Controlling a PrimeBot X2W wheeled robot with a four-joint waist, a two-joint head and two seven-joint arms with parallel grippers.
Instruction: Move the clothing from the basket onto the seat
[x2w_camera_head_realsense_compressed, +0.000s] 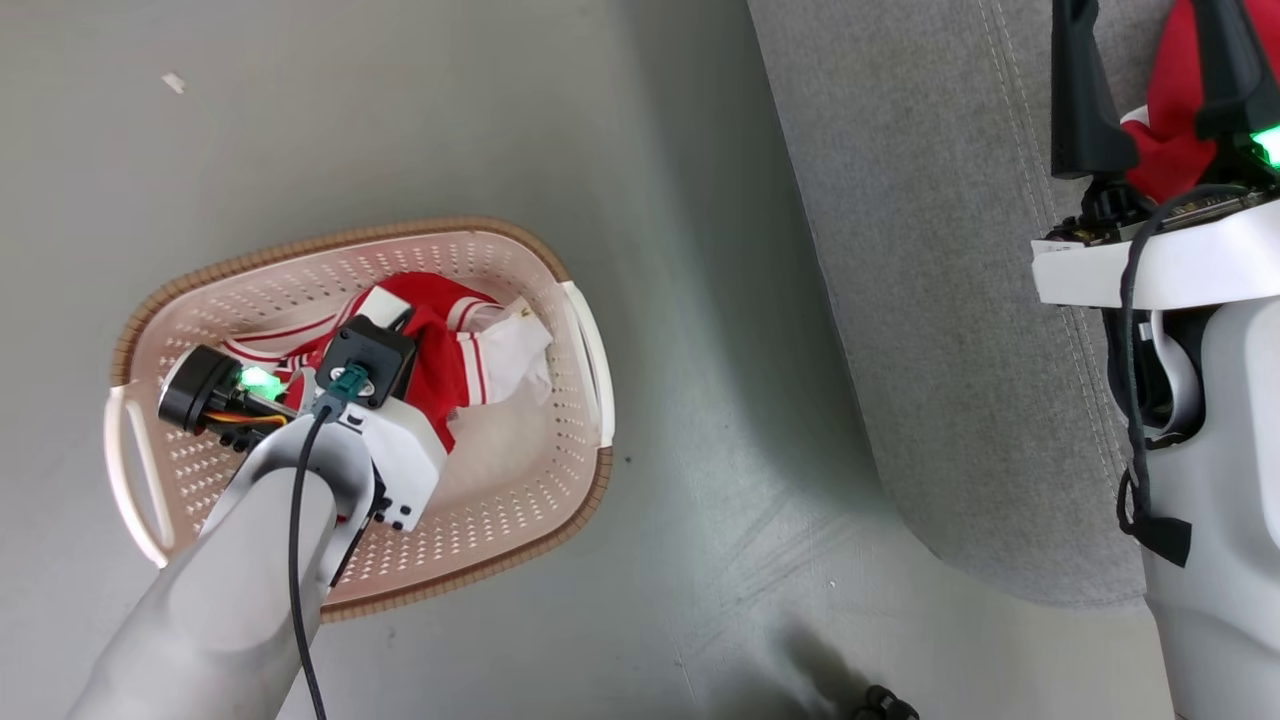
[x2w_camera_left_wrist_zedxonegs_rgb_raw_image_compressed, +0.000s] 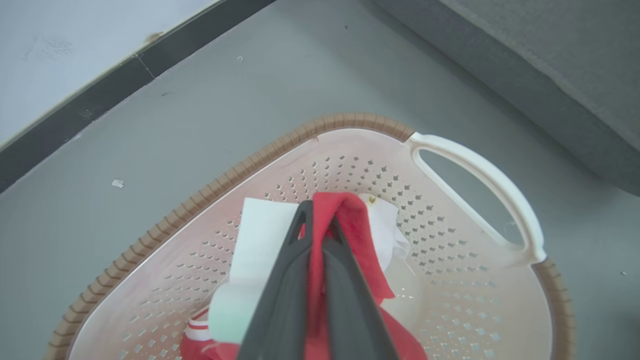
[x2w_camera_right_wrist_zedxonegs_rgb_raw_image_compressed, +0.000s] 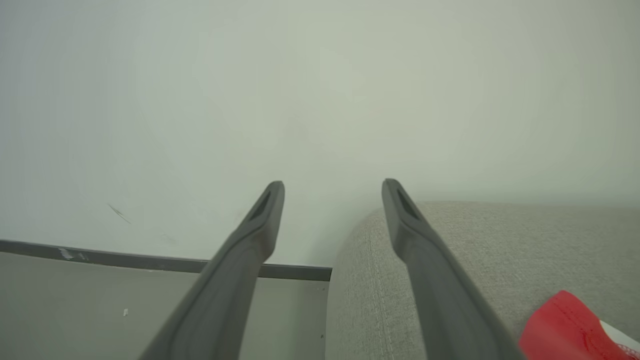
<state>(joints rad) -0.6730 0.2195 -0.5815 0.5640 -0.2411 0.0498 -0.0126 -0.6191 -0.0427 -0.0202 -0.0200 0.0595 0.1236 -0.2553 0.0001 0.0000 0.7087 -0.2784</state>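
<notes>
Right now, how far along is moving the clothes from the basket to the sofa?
Done: one red garment lies on the sofa, by the open right gripper. In hand: the left gripper is shut on a second red garment inside the basket. Left: lift it out and carry it to the sofa.

Basket sits on floor. First garment lies inside basket, toward its far side. Left gripper is inside basket, on that garment. Seat stands right of basket, apart. Second garment lies on seat, well right of basket, with right gripper near it.
</notes>
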